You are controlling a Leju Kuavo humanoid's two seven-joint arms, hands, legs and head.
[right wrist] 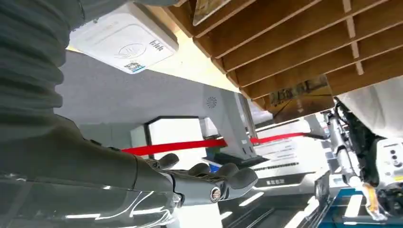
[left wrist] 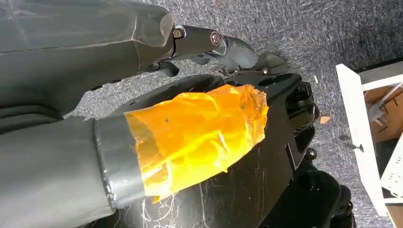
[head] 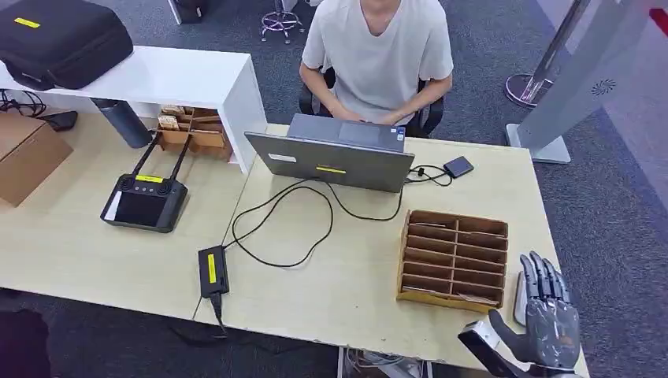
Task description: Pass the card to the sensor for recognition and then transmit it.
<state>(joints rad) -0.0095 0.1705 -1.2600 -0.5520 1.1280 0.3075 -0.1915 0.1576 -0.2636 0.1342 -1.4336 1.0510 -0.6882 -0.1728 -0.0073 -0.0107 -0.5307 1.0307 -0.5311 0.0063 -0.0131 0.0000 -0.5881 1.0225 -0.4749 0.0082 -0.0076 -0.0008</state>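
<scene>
My right hand hovers over the table's near right corner, fingers stretched out and apart, holding nothing. Under it lies the white card sensor, also close by my right hand in the right wrist view as the sensor. Just left of the hand stands the wooden slotted card rack. A card sticks out of one slot of the rack, and another glossy card sits in a farther slot. My left hand hangs beside my body with straight fingers and nothing in it.
A person sits across the table behind an open laptop. A black cable loops to a power adapter. A controller lies on the left table. A grey gate post stands at the far right.
</scene>
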